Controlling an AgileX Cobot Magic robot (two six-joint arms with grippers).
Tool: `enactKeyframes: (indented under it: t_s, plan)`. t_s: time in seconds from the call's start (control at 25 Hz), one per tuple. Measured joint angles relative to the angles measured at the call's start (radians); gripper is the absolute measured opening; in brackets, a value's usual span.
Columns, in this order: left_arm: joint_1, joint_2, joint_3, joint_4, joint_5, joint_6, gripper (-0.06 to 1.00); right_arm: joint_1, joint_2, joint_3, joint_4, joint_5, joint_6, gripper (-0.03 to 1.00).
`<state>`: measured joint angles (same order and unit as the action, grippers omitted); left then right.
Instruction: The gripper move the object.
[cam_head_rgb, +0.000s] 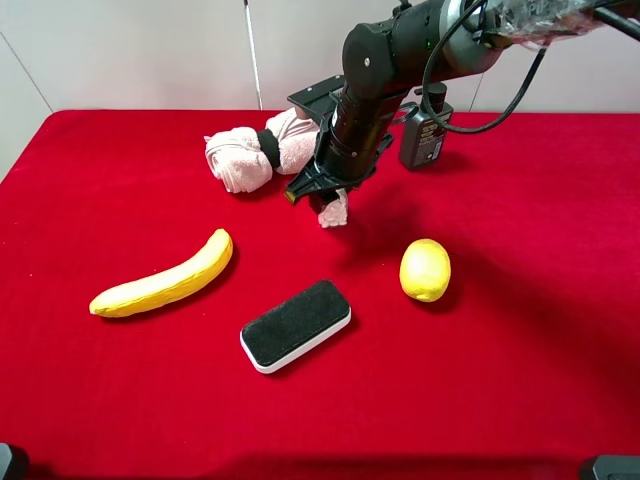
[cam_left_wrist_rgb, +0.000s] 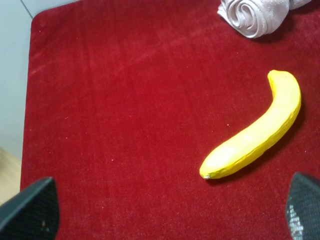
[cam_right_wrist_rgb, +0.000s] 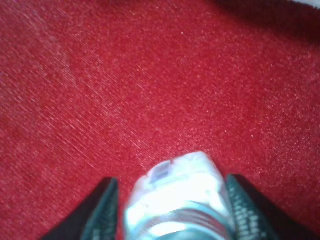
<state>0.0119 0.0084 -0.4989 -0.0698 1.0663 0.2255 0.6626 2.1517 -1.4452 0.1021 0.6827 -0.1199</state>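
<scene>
The object, a small clear bottle (cam_head_rgb: 334, 209) with whitish-pink pellets, sits at the middle of the red cloth, below my right gripper (cam_head_rgb: 322, 200), which reaches down from the back right. In the right wrist view the bottle (cam_right_wrist_rgb: 175, 200) sits between the two black fingers (cam_right_wrist_rgb: 100, 212), with a thin gap on each side, so the jaws stand slightly open around it. The bottle's cap is hidden. My left gripper (cam_left_wrist_rgb: 170, 215) hovers open over the cloth's left part, nothing between its fingertips (cam_left_wrist_rgb: 32, 210).
A banana (cam_head_rgb: 165, 280) (cam_left_wrist_rgb: 255, 132) lies at the left. A lemon (cam_head_rgb: 425, 270) sits right of centre. A black-topped white block (cam_head_rgb: 296, 325) lies in front. A rolled pink towel (cam_head_rgb: 255, 150) (cam_left_wrist_rgb: 255, 15) and a dark pump bottle (cam_head_rgb: 425, 135) stand at the back.
</scene>
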Motion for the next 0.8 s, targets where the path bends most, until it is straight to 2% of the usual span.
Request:
enactKeyframes:
  t_s: [0.2, 0.28, 0.8]
  plan:
    - [0.000, 0.000, 0.000, 0.000, 0.000, 0.000, 0.88, 0.000, 0.000, 0.000, 0.001, -0.008, -0.072, 0.63]
    - [0.000, 0.000, 0.000, 0.000, 0.000, 0.000, 0.88, 0.000, 0.000, 0.000, 0.002, -0.016, -0.096, 0.67]
    - [0.000, 0.000, 0.000, 0.000, 0.000, 0.000, 0.88, 0.000, -0.010, -0.001, -0.017, -0.063, -0.108, 0.69]
